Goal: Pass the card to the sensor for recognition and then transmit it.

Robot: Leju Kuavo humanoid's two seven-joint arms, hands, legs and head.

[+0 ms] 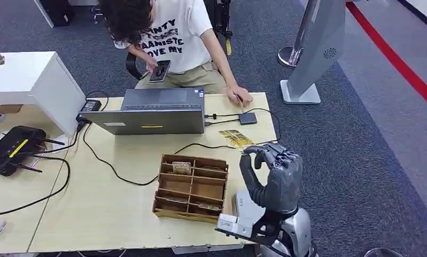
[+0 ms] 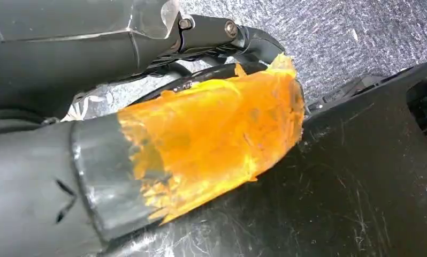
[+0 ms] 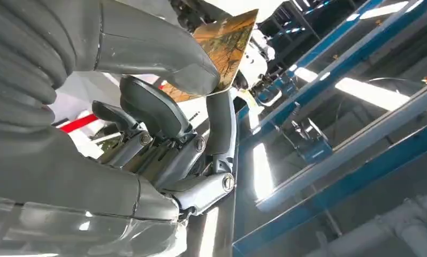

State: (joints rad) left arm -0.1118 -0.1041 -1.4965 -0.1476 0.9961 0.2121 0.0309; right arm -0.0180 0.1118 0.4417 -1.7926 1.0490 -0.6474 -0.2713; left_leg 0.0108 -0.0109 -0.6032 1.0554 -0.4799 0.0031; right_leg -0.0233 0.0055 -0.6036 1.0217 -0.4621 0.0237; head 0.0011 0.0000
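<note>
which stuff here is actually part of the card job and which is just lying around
Part of the job:
card, pinched in the right hand
small black sensor on the table
wooden card box

Just lying about:
laptop
black router
power adapter
grey stand

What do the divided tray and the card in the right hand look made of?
The tray looks like thin brown wood, such as plywood or MDF, matte with raw edges. The card, pinched by the right hand, seems thin and stiff with a printed face, perhaps plastic or coated card stock.
</note>
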